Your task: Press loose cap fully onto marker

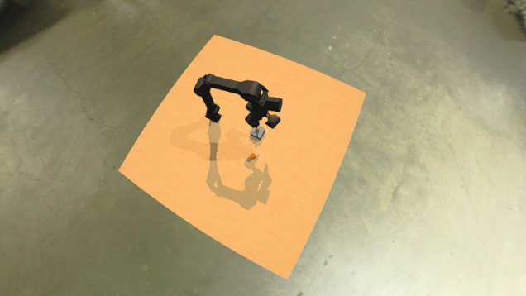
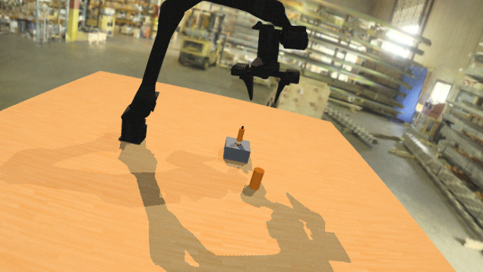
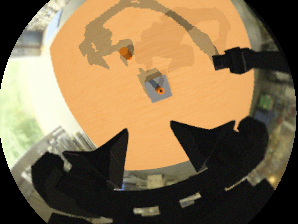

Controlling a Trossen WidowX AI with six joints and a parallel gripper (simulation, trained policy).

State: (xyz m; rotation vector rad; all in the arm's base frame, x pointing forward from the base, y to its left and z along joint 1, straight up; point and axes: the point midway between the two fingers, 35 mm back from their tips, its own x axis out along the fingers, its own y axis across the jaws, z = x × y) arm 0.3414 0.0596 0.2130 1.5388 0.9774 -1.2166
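The orange marker point(image 2: 240, 135) point(image 3: 160, 91) stands upright in the grey holder block point(image 2: 236, 155) point(image 1: 258, 134) point(image 3: 159, 97), its dark tip bare and pointing up. The orange cap point(image 2: 257, 178) point(image 1: 253, 155) point(image 3: 126, 53) stands upright on the table, apart from the block, on its side nearer the exterior camera. My gripper point(image 2: 263, 102) point(image 3: 149, 127) is open and empty, pointing down. It hangs well above the table, higher than the marker's tip and touching neither marker nor cap. In the top view the fingertips are hard to make out.
The wooden table point(image 1: 306, 174) point(image 2: 76, 220) bears the arm's base point(image 2: 133, 129) point(image 1: 213, 114), to the left of the block in the top and exterior views. The arm's shadow falls across the table and around the cap.
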